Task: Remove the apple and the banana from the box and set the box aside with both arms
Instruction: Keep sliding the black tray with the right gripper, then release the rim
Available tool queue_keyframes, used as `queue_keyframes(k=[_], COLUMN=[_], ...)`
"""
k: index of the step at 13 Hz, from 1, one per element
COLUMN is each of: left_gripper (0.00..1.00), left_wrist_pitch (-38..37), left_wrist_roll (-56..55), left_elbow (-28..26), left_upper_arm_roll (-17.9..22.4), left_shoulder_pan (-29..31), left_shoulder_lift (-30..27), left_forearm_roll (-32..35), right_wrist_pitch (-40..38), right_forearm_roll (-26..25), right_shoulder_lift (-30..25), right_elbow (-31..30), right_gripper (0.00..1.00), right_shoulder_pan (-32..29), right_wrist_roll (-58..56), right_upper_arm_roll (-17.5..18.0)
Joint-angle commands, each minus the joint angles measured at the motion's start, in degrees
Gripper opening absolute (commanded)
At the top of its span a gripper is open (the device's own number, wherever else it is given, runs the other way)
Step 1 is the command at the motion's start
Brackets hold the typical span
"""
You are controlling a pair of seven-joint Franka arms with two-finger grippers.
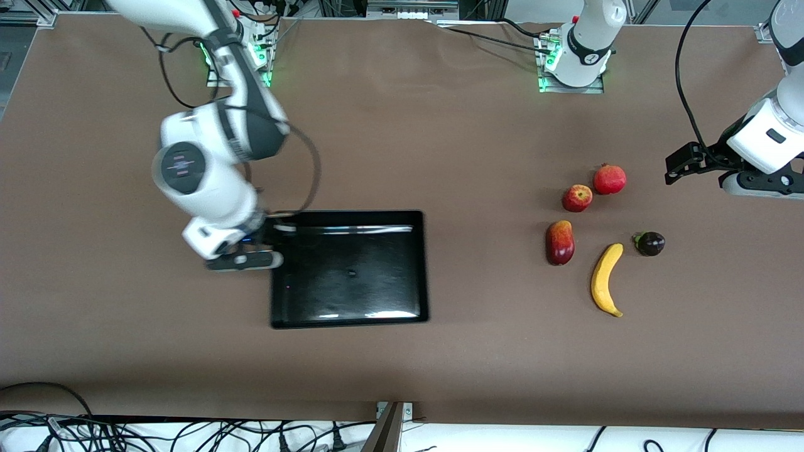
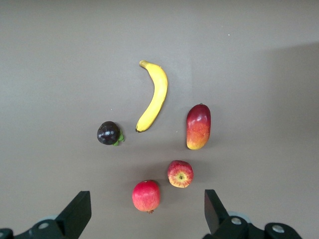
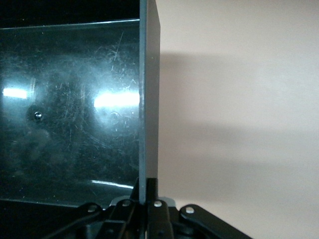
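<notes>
The black tray (image 1: 348, 323) is held up over the brown table toward the right arm's end. My right gripper (image 1: 271, 248) is shut on the tray's side wall (image 3: 148, 99), with its fingers (image 3: 148, 191) pinching the thin rim. The yellow banana (image 1: 607, 279) and the small red apple (image 1: 577, 198) lie on the table toward the left arm's end. My left gripper (image 1: 677, 164) is open and empty, up in the air by the fruits. In the left wrist view the banana (image 2: 155, 94) and apple (image 2: 180, 173) show below its spread fingers (image 2: 77, 211).
A red pomegranate (image 1: 610, 179), a red-yellow mango (image 1: 560, 242) and a dark mangosteen (image 1: 650, 243) lie around the apple and banana. Cables hang along the table's front edge.
</notes>
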Motion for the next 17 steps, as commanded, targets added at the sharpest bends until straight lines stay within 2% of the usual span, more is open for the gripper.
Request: queue_keyframes(k=[1,2,5,7,10,12,13,14,16,17], left_gripper=[1.00,1.00,1.00,1.00,1.00,1.00,1.00,1.00,1.00,1.00], left_wrist_pitch=[-0.63,-0.63,-0.63,-0.63,-0.63,-0.63,-0.63,-0.63,-0.63,-0.63], left_wrist_roll=[-0.46,-0.46,-0.55,-0.28,-0.28,-0.28,-0.28,-0.28,-0.28,-0.28], left_elbow=[1.43,1.43,1.52,1.78,2.22,2.31,2.31,2.31,2.31,2.31], left_upper_arm_roll=[-0.27,-0.27,-0.36,-0.36,-0.36,-0.36,-0.36,-0.36,-0.36,-0.36], left_shoulder_pan=[-0.09,-0.18,-0.18,-0.18,-0.18,-0.27,-0.27,-0.27,-0.27,-0.35], left_shoulder_lift=[0.55,0.55,0.64,0.72,0.99,0.99,0.99,0.99,0.99,0.99], left_forearm_roll=[1.23,1.23,1.31,1.31,1.31,1.31,1.31,1.31,1.31,1.31], right_wrist_pitch=[2.29,3.95,15.35,21.16,27.07,27.60,27.34,27.08,25.51,21.32], right_forearm_roll=[2.82,2.99,3.61,6.41,7.56,7.56,7.56,7.48,7.39,7.04], right_shoulder_lift=[-4.37,-4.81,-7.88,-8.51,-8.16,-7.89,-7.89,-8.07,-9.81,-10.87], right_elbow=[-8.67,-11.30,-23.50,-29.40,-34.52,-34.88,-34.62,-34.35,-32.52,-29.90], right_gripper=[0.00,0.00,0.00,0.00,0.00,0.00,0.33,0.99,1.00,1.00], right_shoulder_pan=[-6.39,-8.50,-13.16,-15.28,-16.69,-16.96,-16.96,-16.96,-16.79,-16.44], right_wrist_roll=[-9.57,-11.78,-17.76,-20.83,-22.70,-22.87,-23.66,-23.92,-24.10,-23.58], right_upper_arm_roll=[0.95,0.86,0.07,-0.37,-1.43,-1.43,-1.43,-1.43,-0.99,-0.73])
